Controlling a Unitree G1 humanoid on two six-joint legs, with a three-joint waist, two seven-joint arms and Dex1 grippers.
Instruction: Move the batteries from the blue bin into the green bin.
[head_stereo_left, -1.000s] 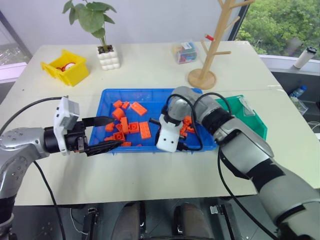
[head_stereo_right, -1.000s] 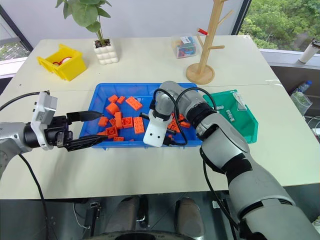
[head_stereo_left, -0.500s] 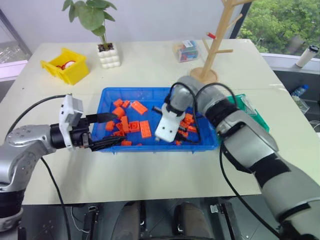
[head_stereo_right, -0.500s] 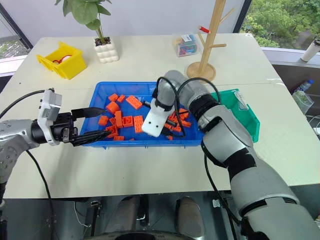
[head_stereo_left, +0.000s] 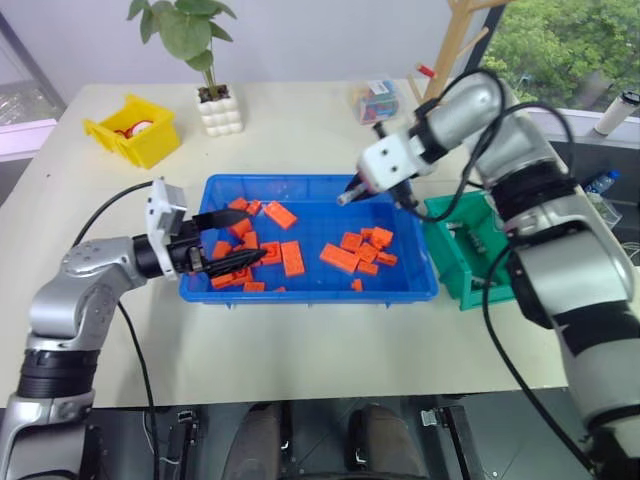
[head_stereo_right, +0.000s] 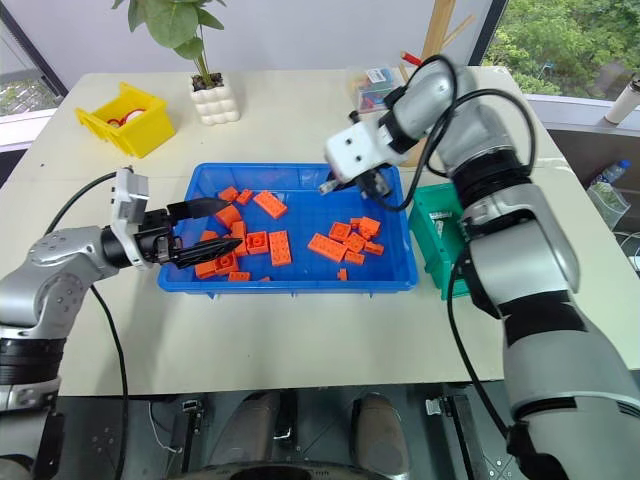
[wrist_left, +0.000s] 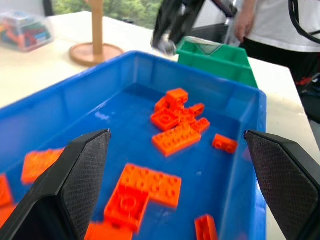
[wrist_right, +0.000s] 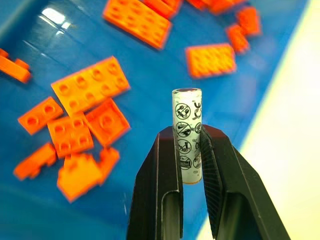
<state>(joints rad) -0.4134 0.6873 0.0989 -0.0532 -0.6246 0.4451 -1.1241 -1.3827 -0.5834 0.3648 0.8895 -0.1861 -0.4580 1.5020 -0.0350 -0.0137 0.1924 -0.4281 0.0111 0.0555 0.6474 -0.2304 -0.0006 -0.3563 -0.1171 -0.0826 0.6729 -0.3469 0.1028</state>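
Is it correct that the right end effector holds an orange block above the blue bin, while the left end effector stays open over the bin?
Not quite. The right end effector holds a battery, not an orange block, as the right wrist view shows. It is above the blue bin, and the left end effector is open.

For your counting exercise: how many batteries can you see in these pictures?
At least 2: a battery gripped in the right end effector above the blue bin, and at least one lying in the green bin. Others may be hidden inside the green bin.

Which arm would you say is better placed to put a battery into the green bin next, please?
The right. The right gripper is shut on a battery, raised over the blue bin close to the green bin. The left gripper is open at the blue bin's left end.
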